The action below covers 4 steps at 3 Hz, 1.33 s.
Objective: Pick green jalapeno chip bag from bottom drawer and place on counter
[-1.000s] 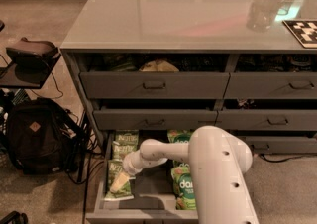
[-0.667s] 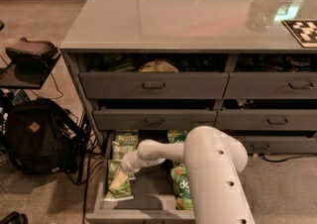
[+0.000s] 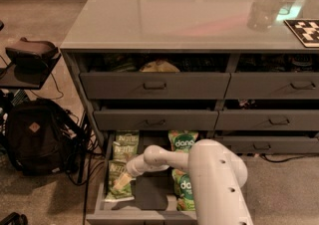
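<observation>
In the open bottom drawer (image 3: pixel 144 216) I count two olive-green Kettle bags (image 3: pixel 124 145) and two brighter green dang bags (image 3: pixel 183 142). One gripper (image 3: pixel 122 181) is over the nearer Kettle bag. There are also five handled drawers (image 3: pixel 154 85), one counter (image 3: pixel 174 15) and one black backpack (image 3: pixel 35 134).

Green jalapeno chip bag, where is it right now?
In the camera view, the green jalapeno chip bag lies front-left in the open bottom drawer, under the gripper, dang bags to its right.
</observation>
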Motion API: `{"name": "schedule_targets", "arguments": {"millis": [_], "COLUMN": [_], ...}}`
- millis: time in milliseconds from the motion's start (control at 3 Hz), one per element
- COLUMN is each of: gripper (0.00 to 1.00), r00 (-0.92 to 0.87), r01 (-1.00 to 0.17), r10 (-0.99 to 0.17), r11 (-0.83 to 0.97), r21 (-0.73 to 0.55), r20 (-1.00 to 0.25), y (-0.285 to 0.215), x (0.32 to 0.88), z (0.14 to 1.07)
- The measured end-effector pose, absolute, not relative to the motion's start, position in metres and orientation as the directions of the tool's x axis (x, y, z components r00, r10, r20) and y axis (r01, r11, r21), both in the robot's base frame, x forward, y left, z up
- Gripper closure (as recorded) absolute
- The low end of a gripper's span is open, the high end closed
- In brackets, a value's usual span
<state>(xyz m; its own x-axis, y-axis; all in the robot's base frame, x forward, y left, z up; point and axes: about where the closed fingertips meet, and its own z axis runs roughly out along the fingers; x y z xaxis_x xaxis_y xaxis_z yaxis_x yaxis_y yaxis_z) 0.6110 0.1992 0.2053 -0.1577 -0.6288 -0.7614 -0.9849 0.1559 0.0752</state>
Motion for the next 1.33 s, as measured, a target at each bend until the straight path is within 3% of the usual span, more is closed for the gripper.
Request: {"name": "schedule_targets", "arguments": {"millis": [667,1000,1333], "gripper": [0.0,0.1,0.33], "r00": [-0.112,-0.102,-0.11], "r01": [-0.993,-0.995,-0.994], "r10": [-0.607,-0.601,-0.604], "r11": [0.089,0.051,0.044], "r21": [0.072,0.089,0.104], "r20": [-0.786,-0.793,-0.79], "y": [0.218,0.225,0.227], "x": [0.602,0.588,0.587], "z": [0.179,0.165,0.157]}}
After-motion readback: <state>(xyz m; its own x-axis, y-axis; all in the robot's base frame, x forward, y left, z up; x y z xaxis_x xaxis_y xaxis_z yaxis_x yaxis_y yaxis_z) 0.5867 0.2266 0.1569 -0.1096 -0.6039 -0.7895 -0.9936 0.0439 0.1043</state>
